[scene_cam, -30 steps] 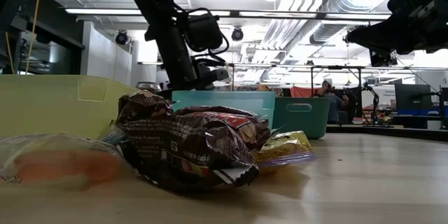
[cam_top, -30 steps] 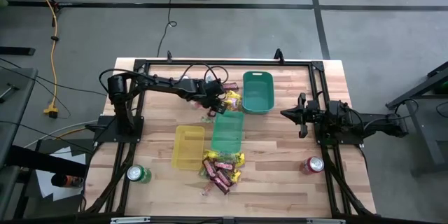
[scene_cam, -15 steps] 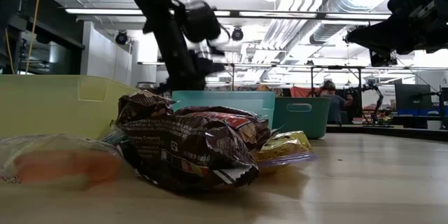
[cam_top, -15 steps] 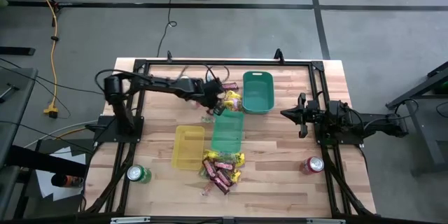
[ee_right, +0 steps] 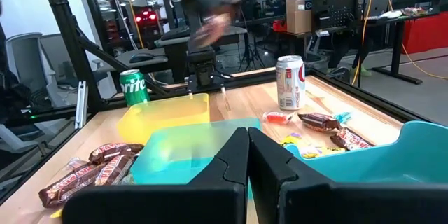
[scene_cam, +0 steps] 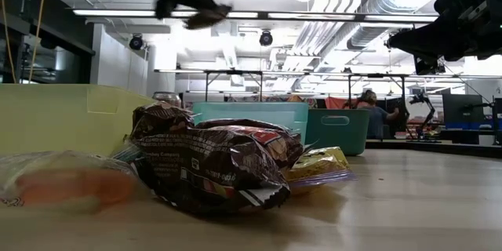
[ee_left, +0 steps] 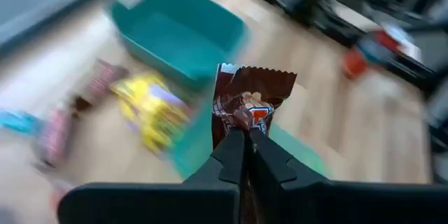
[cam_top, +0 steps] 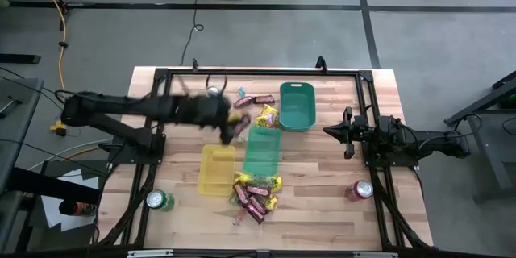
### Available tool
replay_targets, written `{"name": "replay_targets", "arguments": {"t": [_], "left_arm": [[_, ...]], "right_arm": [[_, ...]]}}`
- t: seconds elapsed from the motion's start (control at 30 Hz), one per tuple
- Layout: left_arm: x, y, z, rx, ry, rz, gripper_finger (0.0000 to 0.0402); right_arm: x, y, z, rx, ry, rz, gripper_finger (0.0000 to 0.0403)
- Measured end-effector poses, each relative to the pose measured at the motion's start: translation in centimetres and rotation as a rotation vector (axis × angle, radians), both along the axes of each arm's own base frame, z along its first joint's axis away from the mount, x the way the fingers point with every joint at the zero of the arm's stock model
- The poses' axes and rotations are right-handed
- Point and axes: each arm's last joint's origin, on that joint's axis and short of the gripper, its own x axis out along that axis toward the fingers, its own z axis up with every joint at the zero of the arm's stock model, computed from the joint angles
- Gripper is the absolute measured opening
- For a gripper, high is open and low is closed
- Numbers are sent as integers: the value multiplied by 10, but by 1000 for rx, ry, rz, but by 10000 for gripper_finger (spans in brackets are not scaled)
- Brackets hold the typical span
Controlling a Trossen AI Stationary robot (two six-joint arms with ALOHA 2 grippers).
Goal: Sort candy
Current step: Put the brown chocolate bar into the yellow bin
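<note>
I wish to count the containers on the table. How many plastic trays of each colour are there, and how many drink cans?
Teal trays: 2
Yellow trays: 1
Drink cans: 3
Total: 6

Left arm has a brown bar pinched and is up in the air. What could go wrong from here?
The left gripper holds the brown candy bar only by its wrapper edge, so it may slip out mid-air. The yellow tray and teal tray sit close together, so a loose drop could land in the wrong one.
</note>
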Motion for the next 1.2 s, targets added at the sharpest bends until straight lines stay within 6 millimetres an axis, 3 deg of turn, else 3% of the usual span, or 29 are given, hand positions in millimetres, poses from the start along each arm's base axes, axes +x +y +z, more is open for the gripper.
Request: {"name": "replay_targets", "arguments": {"t": [0.17,0.27,0.37,0.57,0.77,0.9,1.03,1.2], "left_arm": [[-33,-70,-32,-49,-20,-68,0],[-50,-95,-57,-68,34,-75,0],[-56,-106,-77,-101,89,-70,0],[-50,-106,-100,-161,230,-41,24],[-46,-100,-103,-215,283,-80,100],[-42,-87,-89,-245,251,-41,150],[-25,-51,-55,-191,147,1,187],[2,19,-10,-77,40,115,207]], "right_arm": [[0,0,0,0,0,0,0],[0,0,0,0,0,0,0],[0,0,0,0,0,0,0],[0,0,0,0,0,0,0],[0,0,0,0,0,0,0],[0,0,0,0,0,0,0],[0,0,0,0,0,0,0],[0,0,0,0,0,0,0]]}}
